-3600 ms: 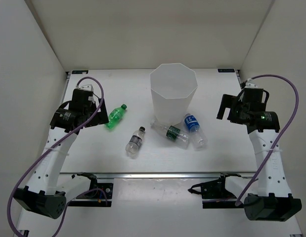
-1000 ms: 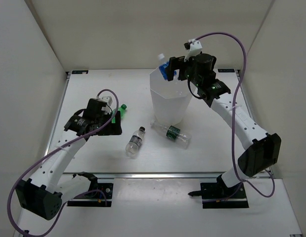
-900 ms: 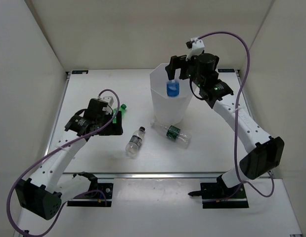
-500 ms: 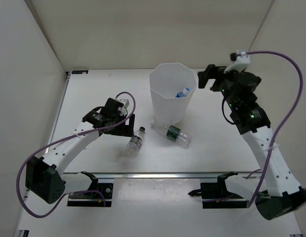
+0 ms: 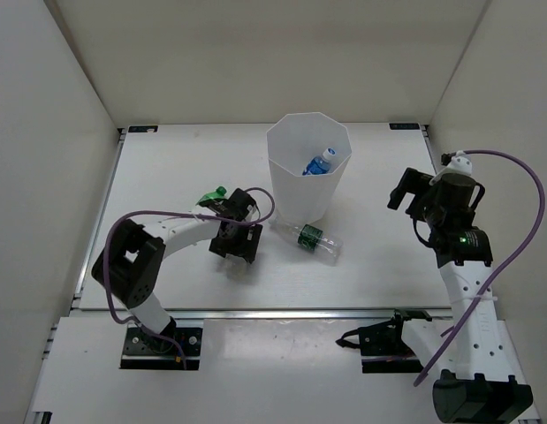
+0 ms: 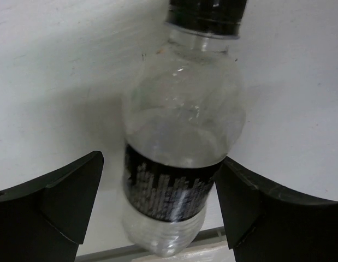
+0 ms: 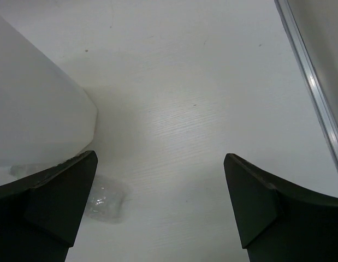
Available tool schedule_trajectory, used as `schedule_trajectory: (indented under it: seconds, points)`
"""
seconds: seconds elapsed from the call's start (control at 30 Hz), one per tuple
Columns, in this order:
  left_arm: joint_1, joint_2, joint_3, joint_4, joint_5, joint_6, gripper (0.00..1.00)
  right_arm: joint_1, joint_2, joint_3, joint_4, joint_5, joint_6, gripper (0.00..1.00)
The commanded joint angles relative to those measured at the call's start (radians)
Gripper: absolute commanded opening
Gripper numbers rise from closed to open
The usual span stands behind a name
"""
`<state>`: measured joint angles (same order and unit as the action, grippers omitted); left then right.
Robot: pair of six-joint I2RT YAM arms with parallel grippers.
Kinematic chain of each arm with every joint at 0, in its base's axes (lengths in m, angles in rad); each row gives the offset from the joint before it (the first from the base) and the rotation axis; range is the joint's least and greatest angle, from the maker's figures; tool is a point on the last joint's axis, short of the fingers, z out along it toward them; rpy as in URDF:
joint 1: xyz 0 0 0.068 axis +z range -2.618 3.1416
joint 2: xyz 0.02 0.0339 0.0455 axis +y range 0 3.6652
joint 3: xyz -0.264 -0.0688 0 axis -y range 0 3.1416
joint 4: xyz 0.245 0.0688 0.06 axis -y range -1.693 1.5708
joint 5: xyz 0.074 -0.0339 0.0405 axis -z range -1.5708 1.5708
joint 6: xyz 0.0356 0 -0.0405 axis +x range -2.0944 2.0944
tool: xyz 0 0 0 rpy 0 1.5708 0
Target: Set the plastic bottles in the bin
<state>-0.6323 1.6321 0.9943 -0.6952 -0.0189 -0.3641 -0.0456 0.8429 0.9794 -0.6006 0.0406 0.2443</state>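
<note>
The translucent white bin (image 5: 301, 196) stands at the middle back. A clear bottle with a blue label (image 5: 319, 164) lies inside it. A clear bottle with a green label (image 5: 310, 240) lies on the table at the bin's foot. My left gripper (image 5: 238, 251) is open and straddles the grey-labelled bottle (image 6: 179, 164), which lies between its fingers (image 6: 65, 202). The all-green bottle (image 5: 213, 193) peeks out behind the left arm. My right gripper (image 5: 404, 189) is open and empty, right of the bin; its view shows the bin wall (image 7: 32, 109) and a clear bottle end (image 7: 106, 199).
The white table (image 5: 167, 168) is enclosed by walls on the left, back and right. A metal rail (image 7: 313, 82) runs along its right edge. Another rail runs along the near edge by the arm bases.
My right gripper carried the blue-labelled bottle over the bin, let it drop inside and drew back to the right. My left gripper moved right from the green bottle to the grey-labelled bottle.
</note>
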Motion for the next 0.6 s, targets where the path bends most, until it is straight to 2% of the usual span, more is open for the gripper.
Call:
schedule_trajectory:
  seconds: [0.0,0.03,0.1,0.17,0.3,0.4,0.47,0.57]
  points:
    - [-0.015,0.005,-0.003,0.06,0.005,-0.021,0.9,0.012,-0.019,-0.002,-0.01,0.016,0.0,0.99]
    - [-0.02,0.012,-0.003,0.071,-0.001,-0.022,0.85,0.018,-0.019,-0.005,-0.01,0.034,0.001,1.0]
    - [-0.023,0.017,0.01,0.059,-0.021,-0.029,0.62,0.033,-0.03,-0.015,-0.016,0.061,-0.007,0.99]
    - [-0.003,-0.011,0.029,0.03,-0.013,-0.041,0.48,0.03,-0.04,-0.028,0.005,0.056,-0.01,0.99]
    - [0.022,-0.135,0.11,-0.076,-0.076,-0.05,0.43,0.003,-0.062,-0.056,-0.001,0.038,-0.023,0.99]
    - [0.051,-0.261,0.237,-0.121,-0.112,-0.064,0.48,-0.03,-0.065,-0.084,-0.008,0.035,-0.025,0.99]
    - [0.04,-0.319,0.384,-0.09,-0.144,-0.05,0.52,-0.057,-0.068,-0.12,-0.005,0.013,-0.022,1.0]
    - [0.007,-0.289,0.591,-0.029,-0.151,-0.012,0.54,-0.066,-0.083,-0.177,0.007,-0.021,-0.005,0.99]
